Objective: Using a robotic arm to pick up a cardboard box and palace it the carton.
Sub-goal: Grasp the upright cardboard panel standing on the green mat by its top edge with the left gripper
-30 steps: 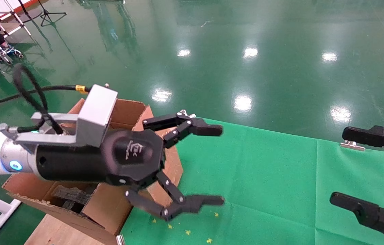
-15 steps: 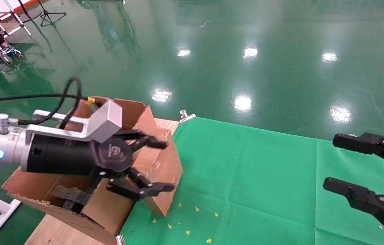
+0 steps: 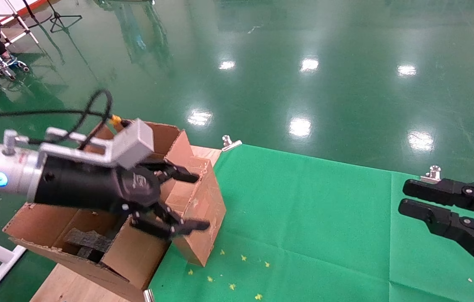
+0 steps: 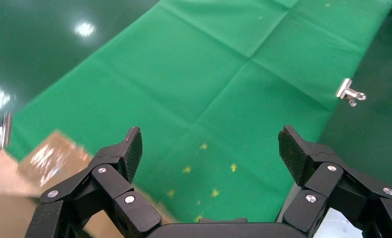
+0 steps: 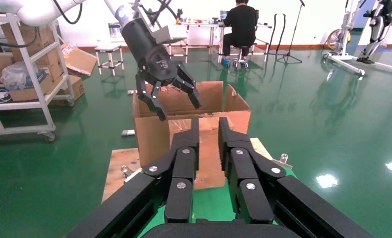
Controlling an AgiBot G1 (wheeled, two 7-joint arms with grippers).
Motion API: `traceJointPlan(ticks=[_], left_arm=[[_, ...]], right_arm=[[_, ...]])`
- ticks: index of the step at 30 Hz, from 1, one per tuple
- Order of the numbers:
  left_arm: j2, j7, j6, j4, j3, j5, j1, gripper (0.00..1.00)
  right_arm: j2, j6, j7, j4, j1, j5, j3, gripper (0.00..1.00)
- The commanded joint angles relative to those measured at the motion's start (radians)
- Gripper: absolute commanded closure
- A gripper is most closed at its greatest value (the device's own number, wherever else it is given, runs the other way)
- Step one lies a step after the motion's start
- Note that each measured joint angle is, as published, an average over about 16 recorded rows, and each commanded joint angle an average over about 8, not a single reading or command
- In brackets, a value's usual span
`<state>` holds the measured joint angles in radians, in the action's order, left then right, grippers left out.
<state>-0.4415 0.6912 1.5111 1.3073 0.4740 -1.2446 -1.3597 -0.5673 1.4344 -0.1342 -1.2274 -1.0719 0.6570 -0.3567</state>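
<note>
A large brown corrugated cardboard carton (image 3: 197,209) at the lower left holds dark black foam inserts (image 3: 87,241). Over it reaches a white-and-silver robotic arm (image 3: 14,178) with a glowing blue ring light and a black linked-finger left gripper (image 3: 184,201). A bright green cloth (image 3: 312,226) speckled with small yellow flecks fills the lower right, and a glossy dark green floor (image 3: 304,63) spans the top

The left pincer (image 3: 186,201) hides part of the carton (image 3: 136,251); its contents stay unclear.
</note>
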Motion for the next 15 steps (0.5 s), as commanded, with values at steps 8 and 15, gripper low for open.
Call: traceJointPlan(ticks=[8,15], left_arm=[[-0.036,0.244,0.035,-0.027,0.066,-0.173,-0.134,0.0],[-0.084,0.413,0.056,-0.05,0.138,-0.285,-0.216,0.0]], right_arm=[[0.0,0.0,0.0,0.0,0.0,0.0,0.0,1.0],[0.0,0.0,0.0,0.0,0.0,0.0,0.0,1.0]])
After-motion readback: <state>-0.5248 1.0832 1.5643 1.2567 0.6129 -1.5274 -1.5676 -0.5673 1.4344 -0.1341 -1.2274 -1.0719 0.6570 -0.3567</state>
